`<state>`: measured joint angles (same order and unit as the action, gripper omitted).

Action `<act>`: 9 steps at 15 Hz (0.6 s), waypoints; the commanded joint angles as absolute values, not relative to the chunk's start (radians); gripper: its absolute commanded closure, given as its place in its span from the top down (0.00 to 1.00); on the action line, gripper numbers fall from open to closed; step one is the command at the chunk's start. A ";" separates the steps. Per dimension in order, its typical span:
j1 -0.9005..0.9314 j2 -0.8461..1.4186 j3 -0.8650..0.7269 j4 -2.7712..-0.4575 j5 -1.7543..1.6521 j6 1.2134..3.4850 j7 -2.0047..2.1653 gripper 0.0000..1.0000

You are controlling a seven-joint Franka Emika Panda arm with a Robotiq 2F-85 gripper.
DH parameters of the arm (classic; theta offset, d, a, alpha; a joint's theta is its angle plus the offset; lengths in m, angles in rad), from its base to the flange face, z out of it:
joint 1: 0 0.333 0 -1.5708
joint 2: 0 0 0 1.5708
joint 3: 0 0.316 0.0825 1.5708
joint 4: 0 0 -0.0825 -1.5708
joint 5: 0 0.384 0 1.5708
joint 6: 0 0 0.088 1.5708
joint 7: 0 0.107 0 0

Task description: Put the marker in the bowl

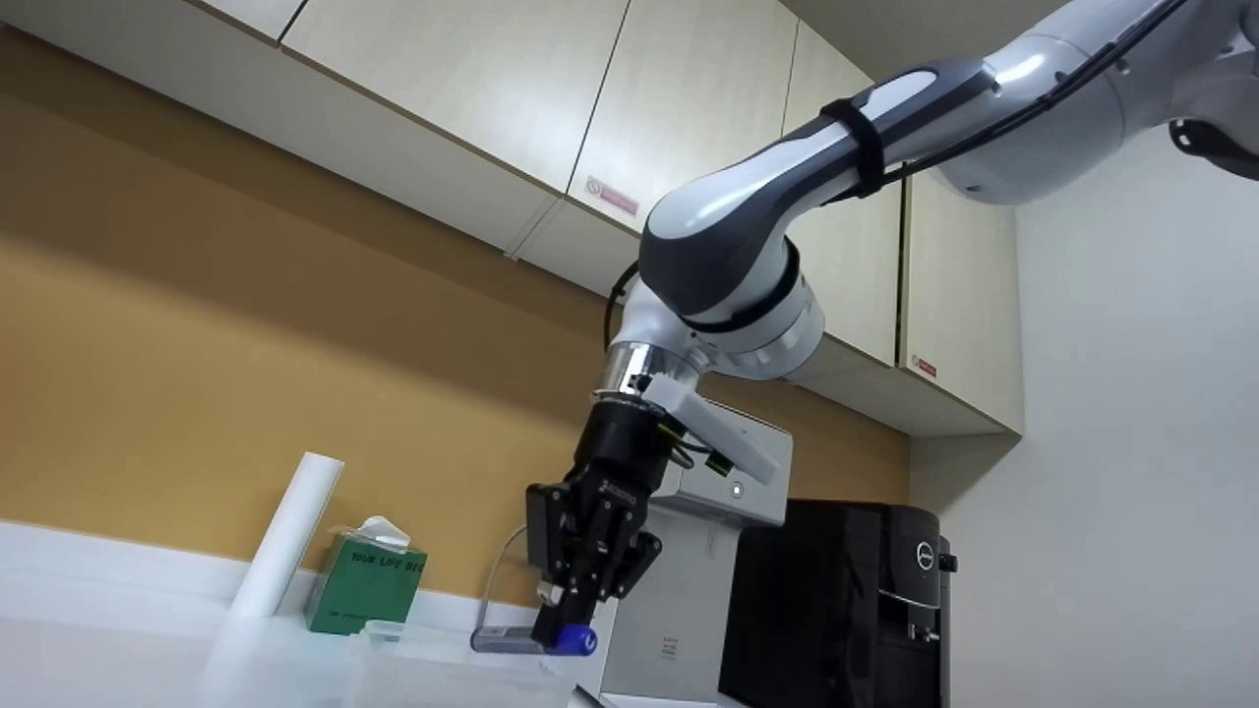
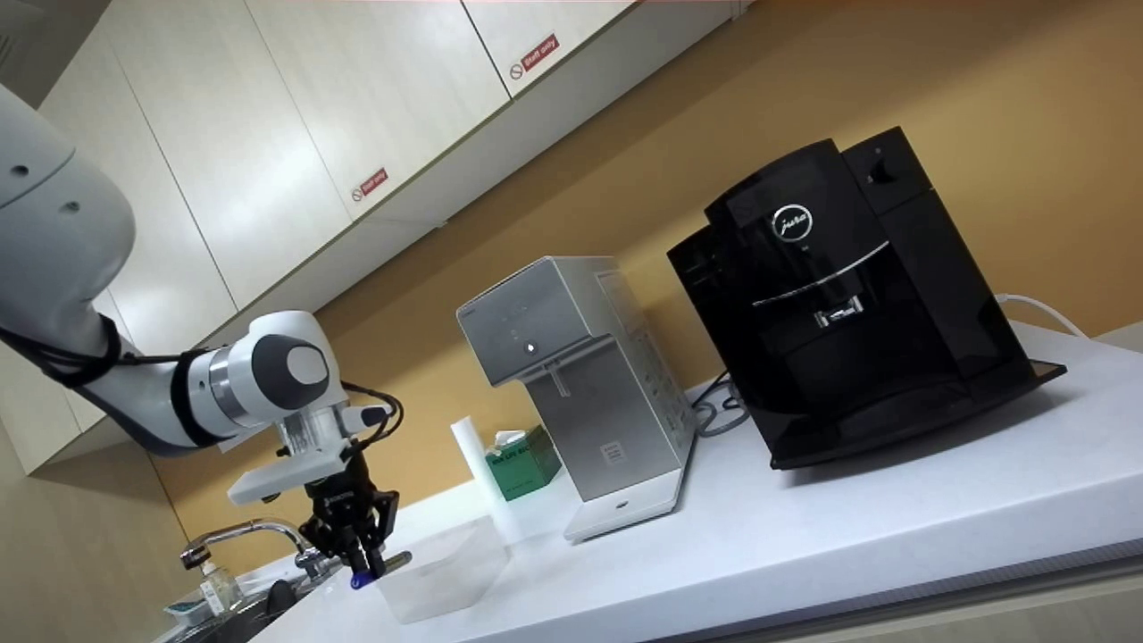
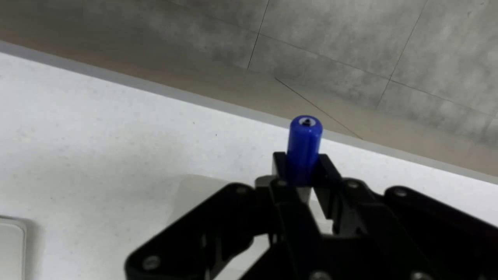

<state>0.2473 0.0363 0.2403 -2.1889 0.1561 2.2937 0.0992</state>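
My gripper point(image 1: 557, 619) is shut on the marker, which has a blue cap and a grey body. The marker point(image 1: 507, 640) lies roughly level across the fingertips. In the wrist view, the blue cap of the marker point(image 3: 304, 146) sticks out between the fingertips point(image 3: 300, 167), and its body is mostly hidden. The bowl is a translucent white box-like container point(image 2: 451, 576) on the counter. In that exterior view the gripper point(image 2: 368, 558) and marker point(image 2: 398, 561) are at the container's sink-side rim, seemingly just above it. The container also shows faintly in an exterior view point(image 1: 452, 683) and the wrist view point(image 3: 194, 194).
A grey water dispenser point(image 2: 607, 420) and a black coffee machine point(image 2: 848, 313) stand on the white counter point(image 2: 714, 554). A white roll point(image 2: 482, 473) and a green tissue box point(image 2: 524, 464) are behind the bowl. A sink tap point(image 2: 241, 531) is at the far end. Cabinets point(image 1: 689, 108) hang above.
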 commanded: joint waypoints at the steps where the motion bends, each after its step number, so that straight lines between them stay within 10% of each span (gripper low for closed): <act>1: 0.246 0.089 0.240 -2.098 0.170 2.227 0.154 0.05; 9: 0.251 0.180 0.225 -2.023 0.148 2.269 0.269 0.05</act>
<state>0.2457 0.1375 0.2359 -2.0768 0.1579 2.2700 0.1986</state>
